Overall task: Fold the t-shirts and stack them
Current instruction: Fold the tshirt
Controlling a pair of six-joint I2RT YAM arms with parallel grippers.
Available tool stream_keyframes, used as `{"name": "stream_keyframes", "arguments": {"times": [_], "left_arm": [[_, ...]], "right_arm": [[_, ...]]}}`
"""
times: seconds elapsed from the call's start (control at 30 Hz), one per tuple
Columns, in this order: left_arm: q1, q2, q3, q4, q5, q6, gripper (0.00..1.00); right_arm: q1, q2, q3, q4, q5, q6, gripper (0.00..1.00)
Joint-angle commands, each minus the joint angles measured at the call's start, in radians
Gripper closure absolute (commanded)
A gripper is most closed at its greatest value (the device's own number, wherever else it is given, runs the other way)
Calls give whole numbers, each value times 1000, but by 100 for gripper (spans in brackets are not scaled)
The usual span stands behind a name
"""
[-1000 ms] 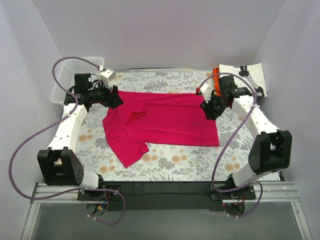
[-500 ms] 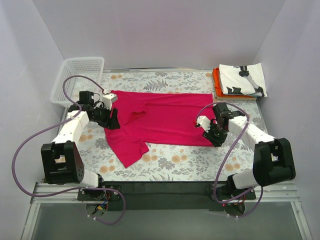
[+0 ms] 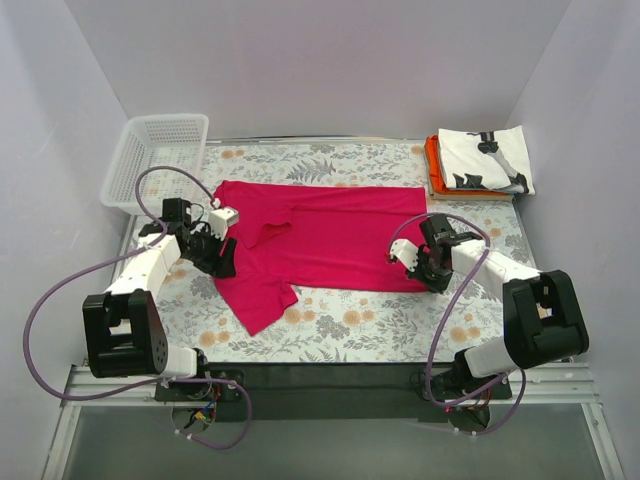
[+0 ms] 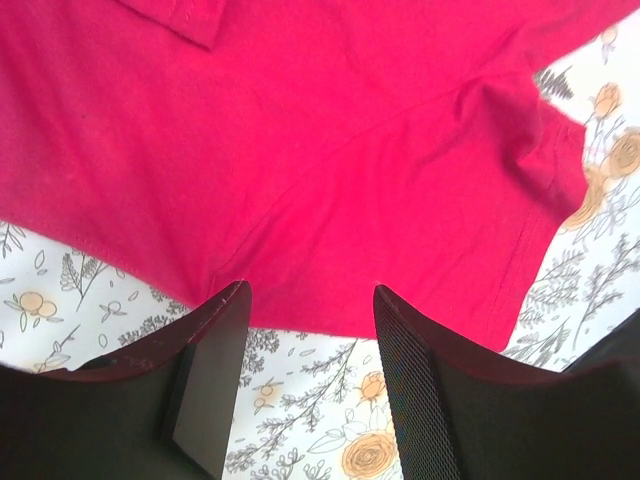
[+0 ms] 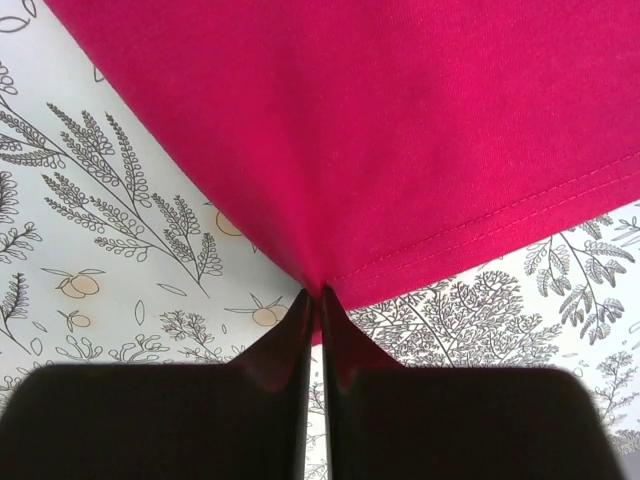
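The floral tabletop point(image 3: 340, 325) is mostly taken up by the crimson-pink t-shirt point(image 3: 330, 240). It's lying partly folded across the middle, with one sleeve flopped toward the near left.

The white mesh basket point(image 3: 160, 140) is parked at the far left corner.

Over at the far right corner, the white t-shirt point(image 3: 485, 160) with black print is seen folded on top of the orange t-shirt point(image 3: 432, 165). So two out of three can probably be counted as folded and stacked.

The far side of the pink one has already been folded in. What's left, as far as can be judged, is finishing folding that one and getting it onto the pile.

The left tool point(image 4: 308, 300) is held with its fingers apart at the shirt's near edge by the sleeve, and nothing is gripped.

The right tool point(image 5: 312, 293) is pinched together on the near right hem corner of the pink shirt, so that corner is clamped.
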Motion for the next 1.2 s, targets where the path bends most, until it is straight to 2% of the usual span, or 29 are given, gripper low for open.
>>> {"name": "stream_keyframes", "arguments": {"times": [0.0, 0.03, 0.17, 0.6, 0.67, 0.7, 0.73, 0.77, 0.83, 0.87, 1.03, 1.17], "left_arm": [[-1, -76, -61, 18, -37, 86, 51], [-1, -83, -76, 23, -41, 84, 53], [-13, -100, -133, 45, -84, 147, 57], [-44, -42, -274, 249, -195, 226, 57], [-45, -14, -292, 250, -204, 250, 60], [-45, -11, -311, 250, -216, 268, 64], [-44, -22, -319, 251, -232, 291, 72], [-44, -31, -338, 245, -239, 301, 78], [-44, -80, -354, 202, -242, 328, 96], [-44, -98, -357, 161, -241, 328, 99], [-44, -321, -310, -94, -169, 358, 100], [-44, -358, -219, -151, -166, 298, 100]], "right_arm": [[8, -5, -63, 29, 6, -8, 94], [8, -9, -66, 29, 7, -4, 99], [8, -24, -69, 23, 7, 4, 99], [8, 20, -43, 18, -11, 18, 99], [8, 25, -38, 15, -11, 19, 99], [8, 25, -38, 15, -5, 19, 99], [8, 25, -38, 14, -3, 16, 99], [8, 19, -44, 12, 3, 10, 99], [8, -2, -58, 8, 15, -1, 99], [8, -10, -69, 5, 20, -4, 99], [8, -122, -66, -77, 21, -28, 99], [-2, -200, -16, -115, 21, -54, 99]]}}
